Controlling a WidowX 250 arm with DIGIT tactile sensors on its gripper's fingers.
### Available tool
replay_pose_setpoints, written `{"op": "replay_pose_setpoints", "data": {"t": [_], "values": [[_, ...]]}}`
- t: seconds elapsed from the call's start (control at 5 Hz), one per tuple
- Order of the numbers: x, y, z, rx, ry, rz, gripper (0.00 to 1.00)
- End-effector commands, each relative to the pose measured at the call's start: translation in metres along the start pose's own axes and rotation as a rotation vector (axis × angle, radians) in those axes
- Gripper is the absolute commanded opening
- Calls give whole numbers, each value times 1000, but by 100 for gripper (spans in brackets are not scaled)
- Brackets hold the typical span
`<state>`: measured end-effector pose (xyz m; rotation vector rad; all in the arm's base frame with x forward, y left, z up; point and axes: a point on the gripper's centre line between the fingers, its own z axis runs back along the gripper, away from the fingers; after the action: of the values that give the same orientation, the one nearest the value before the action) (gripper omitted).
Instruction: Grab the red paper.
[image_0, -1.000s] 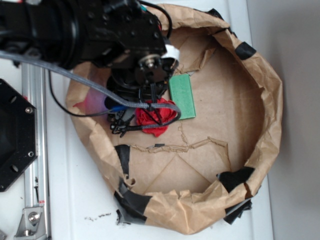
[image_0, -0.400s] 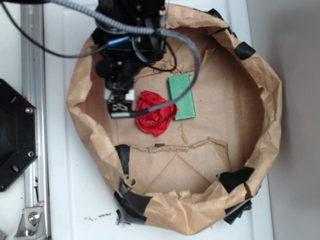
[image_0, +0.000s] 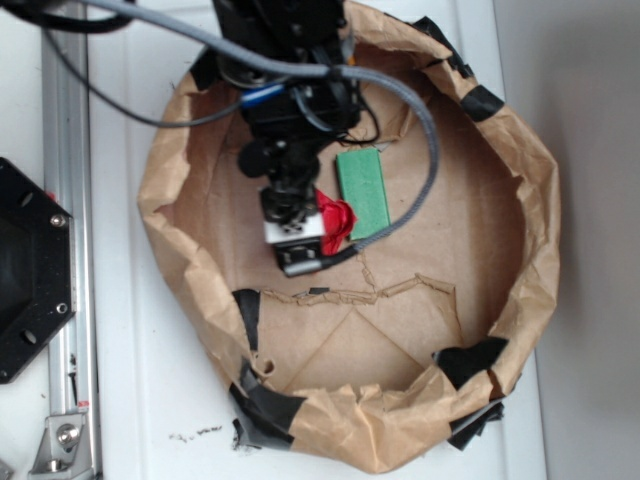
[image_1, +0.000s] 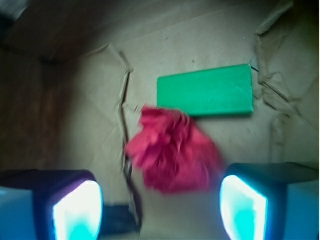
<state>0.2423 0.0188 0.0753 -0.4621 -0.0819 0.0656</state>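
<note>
The red paper (image_1: 172, 152) is a wrinkled red wad on the brown paper floor, just left of the flat green block (image_1: 204, 90). In the exterior view only its right part (image_0: 337, 222) shows beside the block (image_0: 362, 193); the rest is hidden under my gripper (image_0: 300, 240). In the wrist view my gripper (image_1: 160, 207) is open, its two fingers wide apart, with the wad lying ahead of and between them, nearer the right finger (image_1: 245, 207). Nothing is held.
A large brown paper (image_0: 520, 240) with raised crumpled walls and black tape patches (image_0: 470, 355) rings the work area. The arm and its grey cable (image_0: 425, 140) hang over the back part. A black plate (image_0: 30, 270) and metal rail (image_0: 65, 160) lie to the left.
My gripper has moved right and forward from the left of the red wad until it is over it, now covering most of it in the exterior view.
</note>
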Motion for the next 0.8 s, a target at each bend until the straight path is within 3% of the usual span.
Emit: {"op": "replay_pose_setpoints", "data": {"t": [0.0, 0.2, 0.4, 0.6], "values": [[10, -12, -53, 135, 85, -92, 100], [-4, -12, -83, 148, 175, -140, 100], [-12, -11, -94, 164, 199, -147, 92], [-11, -9, -84, 136, 204, -141, 0]]}}
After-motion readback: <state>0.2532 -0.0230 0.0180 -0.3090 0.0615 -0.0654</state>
